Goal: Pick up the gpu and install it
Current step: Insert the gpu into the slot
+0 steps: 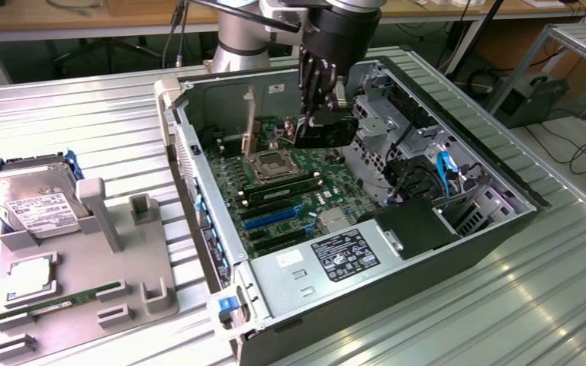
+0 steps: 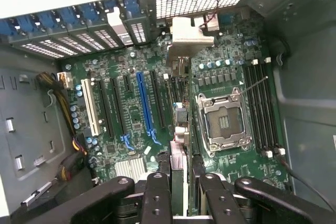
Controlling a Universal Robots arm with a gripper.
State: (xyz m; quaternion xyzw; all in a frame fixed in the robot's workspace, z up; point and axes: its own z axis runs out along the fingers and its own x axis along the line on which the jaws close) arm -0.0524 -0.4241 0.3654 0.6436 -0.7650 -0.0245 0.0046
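Hand [image 1: 323,122] about level with the top of the open case [image 1: 456,252], high over the motherboard [image 1: 272,194], close to the CPU socket [image 1: 272,164]. Fingers [image 2: 157,192] pressed in on the gpu [image 2: 179,129] — pinching it by its two flat faces.

Wrist view: card seen edge-on, running straight out from between the fingers toward the rear panel [image 2: 194,1]. Silver bracket [image 2: 186,38] at the far end, up by the row of slot covers [image 2: 94,35]. Card upright, hanging between the blue slot [image 2: 144,103] and the CPU socket, parallel to both. Lower edge still well above the board; held in the air, not seated in a slot. White slot [image 2: 90,106] further out past the blue one. Memory slots [image 2: 262,108] on the other side of the socket, well apart from the card.

Exterior view: black body of the card just under the fingertips, mostly hidden by the hand. Labelled power supply [image 1: 344,255] at the near end of the case, well apart from the hand.

On the exterior view's left, grey holder [image 1: 110,267] on the ribbed metal worktop [image 1: 497,305], beside the case. In it: hard drive [image 1: 33,202] with white label at the far end, processor [image 1: 30,278] flat in the middle, green memory stick [image 1: 59,301] lying nearer the front edge. All three well apart from the hand.
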